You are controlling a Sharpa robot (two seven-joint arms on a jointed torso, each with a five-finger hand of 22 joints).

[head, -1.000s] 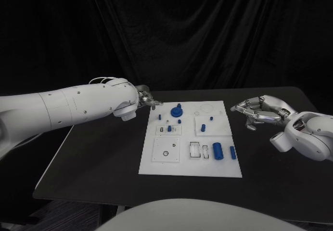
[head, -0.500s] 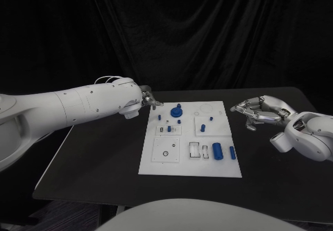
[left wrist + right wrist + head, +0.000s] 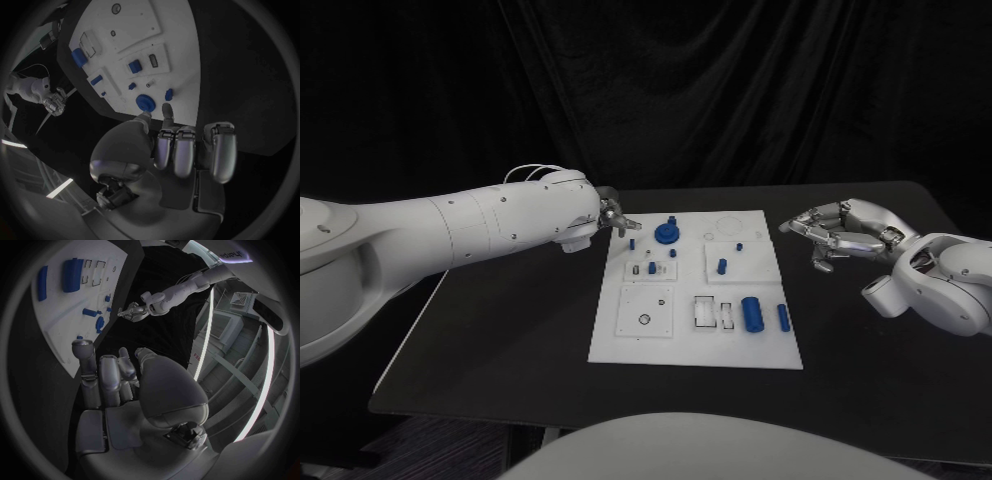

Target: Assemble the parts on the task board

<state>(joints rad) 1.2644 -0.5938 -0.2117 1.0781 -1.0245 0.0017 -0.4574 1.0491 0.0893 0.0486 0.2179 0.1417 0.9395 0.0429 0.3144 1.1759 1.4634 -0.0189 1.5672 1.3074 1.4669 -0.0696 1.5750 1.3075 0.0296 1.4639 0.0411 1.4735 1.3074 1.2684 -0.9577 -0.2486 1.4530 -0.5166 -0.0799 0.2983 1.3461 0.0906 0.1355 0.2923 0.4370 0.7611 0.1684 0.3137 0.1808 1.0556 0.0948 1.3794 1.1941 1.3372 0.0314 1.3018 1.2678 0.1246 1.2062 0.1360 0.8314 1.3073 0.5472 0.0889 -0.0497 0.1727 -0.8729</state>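
**Task board: left-hand approach to the far-left corner, and parts count**

The task board [image 3: 646, 340] lies in the middle of the black table [image 3: 502, 330], long side running near to far. I have the left hand [image 3: 609, 214] at the board's far-left corner, fingers [image 3: 167, 111] curled in with nothing visibly between them. The wrist view puts the fingertips just short of the round blue knob [image 3: 666, 234] and the small peg [image 3: 630, 242] beside it. Which of the two is the target I cannot tell.

To do this step well, I judge that I should:
- spread the fingers before descending, since they are clenched now;
- come down from above, to avoid sweeping neighbouring pegs;
- keep the right hand [image 3: 841, 232] parked right of the board, off the plate. It is loosely curled and holds nothing.

Count from the head view:
- one board;
- two hands;
- one round knob, far left;
- one large cylinder [image 3: 751, 313], near right;
- one slim bar [image 3: 783, 318], just right of the cylinder;
- about five small pegs in the far half; some are too small to count with certainty.
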